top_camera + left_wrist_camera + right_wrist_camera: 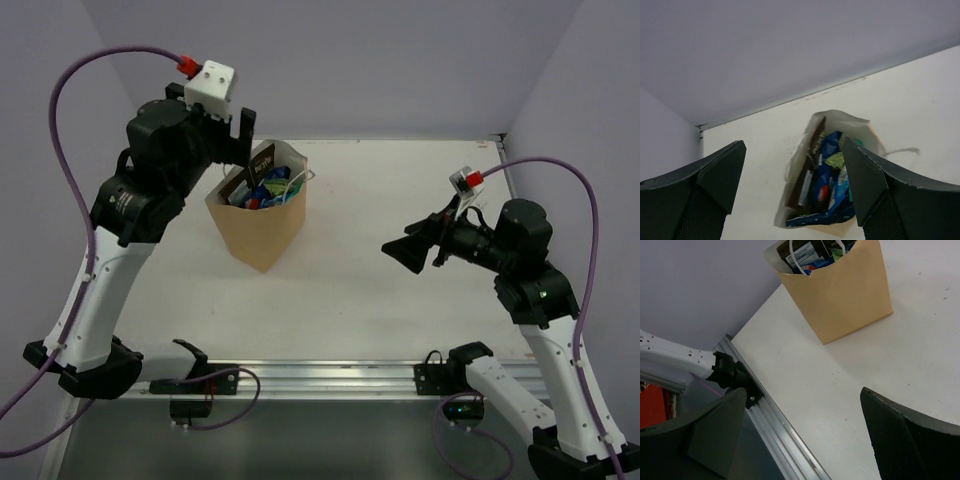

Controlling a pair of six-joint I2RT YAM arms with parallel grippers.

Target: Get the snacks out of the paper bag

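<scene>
No text, brand or number is legible in any view.

- Brown packet in the paper bag: pale printed panel on its face, characters too small to read.
- Left wrist view: the brown packet shows whitish marks down its face, all blurred.
- Blue packets: red and white print patches, unreadable.
- Top view: the brown packet shows pale lettering on its face; the other packets are specks of colour only.
</scene>
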